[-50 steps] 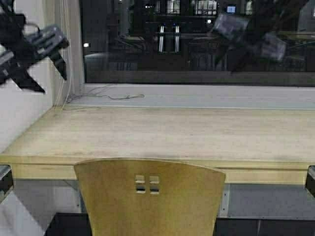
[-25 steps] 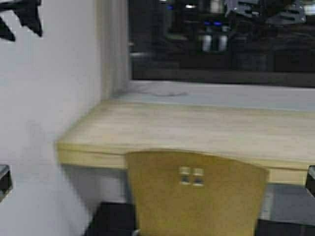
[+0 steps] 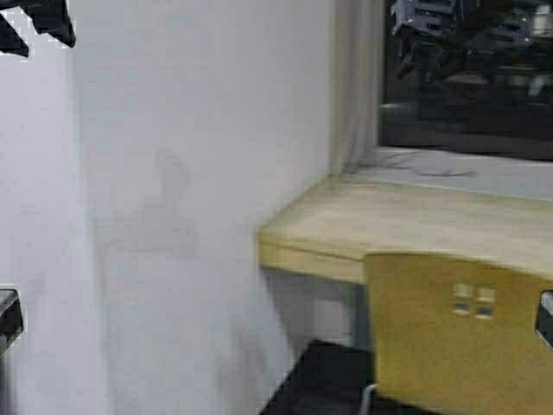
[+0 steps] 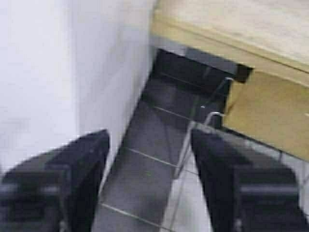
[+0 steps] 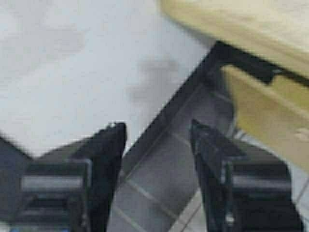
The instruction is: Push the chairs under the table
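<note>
One yellow-tan plywood chair [image 3: 458, 346] with small square cutouts stands at the lower right of the high view. Its back is close to the front edge of the long light-wood table [image 3: 415, 220]. Both arms are raised and touch nothing. My left gripper [image 3: 43, 22] is at the top left, in front of the wall. My right gripper [image 3: 423, 17] is at the top right, in front of the dark window. In the left wrist view the left gripper [image 4: 149, 145] is open and empty over the floor, with the chair [image 4: 270, 116] and table [image 4: 241, 24] beyond. The right gripper [image 5: 157, 140] is open and empty too.
A white wall [image 3: 173, 216] fills the left and middle of the high view and meets the table's left end. A dark window [image 3: 467, 78] with a pale sill runs behind the table. Dark tiled floor [image 4: 159, 145] lies between wall and chair.
The robot has turned to its left: the table, chair and window have slid to the right of the high view, and the white wall now fills the left. The arms stay raised.
</note>
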You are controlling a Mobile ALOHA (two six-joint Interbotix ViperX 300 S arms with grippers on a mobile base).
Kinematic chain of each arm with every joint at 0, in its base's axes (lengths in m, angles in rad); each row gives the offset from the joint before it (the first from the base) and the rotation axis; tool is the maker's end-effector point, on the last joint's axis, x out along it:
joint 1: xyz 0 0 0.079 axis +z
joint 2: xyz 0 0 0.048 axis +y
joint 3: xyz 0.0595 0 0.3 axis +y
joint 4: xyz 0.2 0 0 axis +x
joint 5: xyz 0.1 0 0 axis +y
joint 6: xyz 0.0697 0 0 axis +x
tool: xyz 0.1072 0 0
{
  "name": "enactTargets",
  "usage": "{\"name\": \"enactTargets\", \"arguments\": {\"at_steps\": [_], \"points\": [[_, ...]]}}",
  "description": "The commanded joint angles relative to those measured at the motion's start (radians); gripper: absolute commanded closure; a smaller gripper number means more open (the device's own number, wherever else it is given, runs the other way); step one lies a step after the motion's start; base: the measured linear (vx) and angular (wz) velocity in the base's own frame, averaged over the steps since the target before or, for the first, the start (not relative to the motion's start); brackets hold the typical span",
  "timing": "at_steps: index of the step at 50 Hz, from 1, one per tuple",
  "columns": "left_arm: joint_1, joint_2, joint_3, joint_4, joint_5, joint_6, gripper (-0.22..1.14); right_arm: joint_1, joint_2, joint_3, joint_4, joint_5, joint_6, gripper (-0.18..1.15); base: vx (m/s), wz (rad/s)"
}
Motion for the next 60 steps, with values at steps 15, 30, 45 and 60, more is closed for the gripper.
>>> {"name": "enactTargets", "arguments": {"at_steps": [15, 30, 45, 60], "points": [[0.002, 0.002, -0.002, 0.000, -0.018, 0.002, 0.05, 0.000, 0.002, -0.040, 0.003, 0.015, 0.040, 0.17, -0.27, 0.35], [0.002, 0.003, 0.009, 0.005, -0.023, 0.006, 0.05, 0.000, 0.041, -0.052, 0.003, 0.023, 0.043, 0.17, -0.33, 0.23], [0.002, 0.002, 0.005, 0.003, -0.023, 0.003, 0.05, 0.000, 0.052, -0.074, 0.003, 0.023, 0.038, 0.17, -0.36, 0.25], [0.002, 0.018, 0.015, 0.006, -0.040, 0.008, 0.05, 0.000, 0.041, -0.078, 0.003, 0.028, 0.044, 0.17, -0.36, 0.19]]}}
